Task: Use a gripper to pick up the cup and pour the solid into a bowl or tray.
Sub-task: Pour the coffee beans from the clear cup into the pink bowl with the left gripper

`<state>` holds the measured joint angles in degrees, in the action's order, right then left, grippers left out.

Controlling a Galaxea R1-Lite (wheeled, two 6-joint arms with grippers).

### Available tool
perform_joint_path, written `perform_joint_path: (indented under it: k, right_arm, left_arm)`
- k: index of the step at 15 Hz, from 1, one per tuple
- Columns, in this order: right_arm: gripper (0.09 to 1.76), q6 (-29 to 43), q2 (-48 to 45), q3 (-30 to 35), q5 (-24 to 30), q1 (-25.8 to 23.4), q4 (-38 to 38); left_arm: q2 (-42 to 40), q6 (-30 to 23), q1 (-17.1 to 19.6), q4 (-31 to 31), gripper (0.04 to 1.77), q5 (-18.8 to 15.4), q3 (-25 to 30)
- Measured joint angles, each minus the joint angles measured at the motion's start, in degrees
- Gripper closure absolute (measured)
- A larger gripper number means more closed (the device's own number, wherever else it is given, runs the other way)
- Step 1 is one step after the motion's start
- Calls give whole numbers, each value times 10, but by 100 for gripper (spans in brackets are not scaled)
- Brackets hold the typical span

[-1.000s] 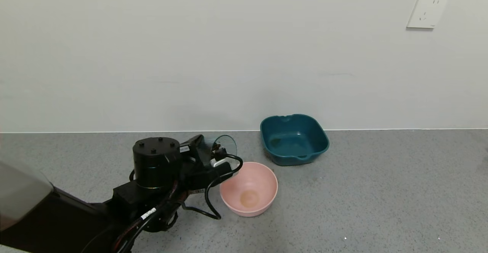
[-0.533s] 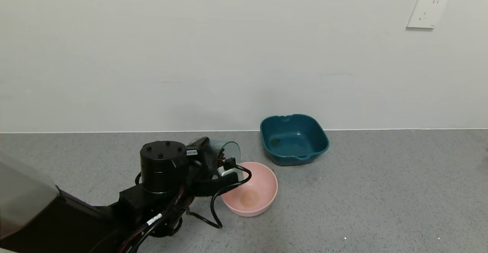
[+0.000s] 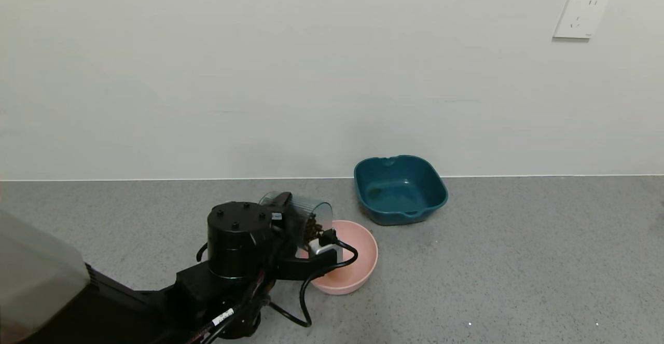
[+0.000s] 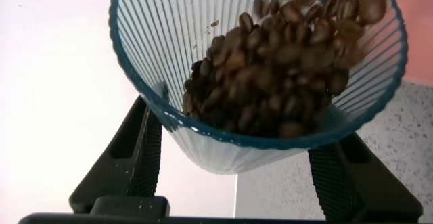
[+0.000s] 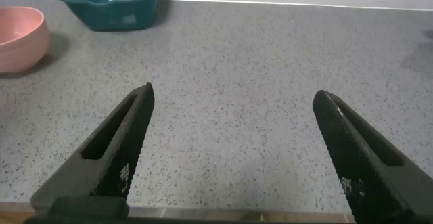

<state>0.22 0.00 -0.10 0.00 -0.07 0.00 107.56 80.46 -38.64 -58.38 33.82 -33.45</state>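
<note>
My left gripper (image 3: 290, 217) is shut on the translucent blue-green ribbed cup (image 3: 306, 215) and holds it tipped on its side over the back-left rim of the pale pink bowl (image 3: 363, 261). The dark reddish-brown beans (image 3: 313, 228) lie piled at the cup's mouth. In the left wrist view the cup (image 4: 203, 41) fills the frame between my fingers (image 4: 139, 153), with the beans (image 4: 277, 82) sliding toward its rim. My right gripper (image 5: 233, 99) is open and empty above bare counter, out of the head view.
A dark teal square basin (image 3: 400, 188) stands behind and right of the pink bowl near the wall; it also shows in the right wrist view (image 5: 111, 1), with the pink bowl (image 5: 20, 38). The grey speckled counter (image 3: 519, 261) stretches to the right.
My left arm has moved right toward the pink bowl and tipped the cup further. The beans have slid to the cup's mouth, now over the bowl's rim.
</note>
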Motion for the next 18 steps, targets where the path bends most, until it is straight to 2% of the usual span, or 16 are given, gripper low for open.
perform_joint_path:
  k: [5,9,12,18]
  right_arm:
    - [14,0,0,0,0,0,0]
    - [14,0,0,0,0,0,0]
    - [14,0,0,0,0,0,0]
    - [14,0,0,0,0,0,0]
  left_arm:
    - [3,33,-9,1,55,44,-1]
    - [10,44,-10,0,55,58,-10]
    - [16,58,-11,0,55,82,-12]
    - [18,90,-19,1,55,92,-23]
